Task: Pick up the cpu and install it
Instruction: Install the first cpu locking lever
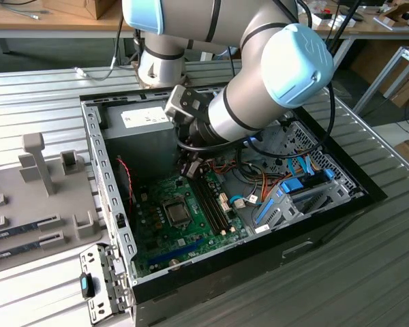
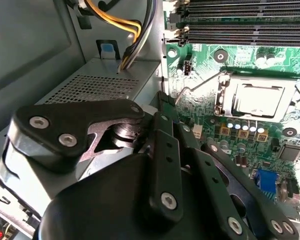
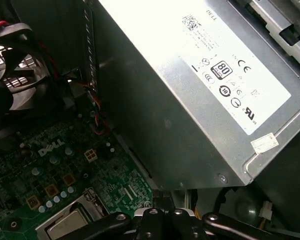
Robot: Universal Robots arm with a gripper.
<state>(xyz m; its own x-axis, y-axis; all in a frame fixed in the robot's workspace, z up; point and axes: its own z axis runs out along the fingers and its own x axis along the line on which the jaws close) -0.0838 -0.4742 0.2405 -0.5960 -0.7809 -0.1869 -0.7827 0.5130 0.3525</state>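
Your exterior view looks down from high and well back onto the open computer case (image 1: 225, 204), the arm (image 1: 259, 88) reaching in from the far side. Your second wrist view sits close inside the case, looking past the gripper's black linkage (image 2: 155, 165) at the motherboard (image 2: 205, 125) and its socket (image 2: 255, 100). Your first wrist view, just as close, faces the grey power supply box (image 3: 190, 100) (its labelled face lit brightly), and both wrist views share the socket area of the green board.
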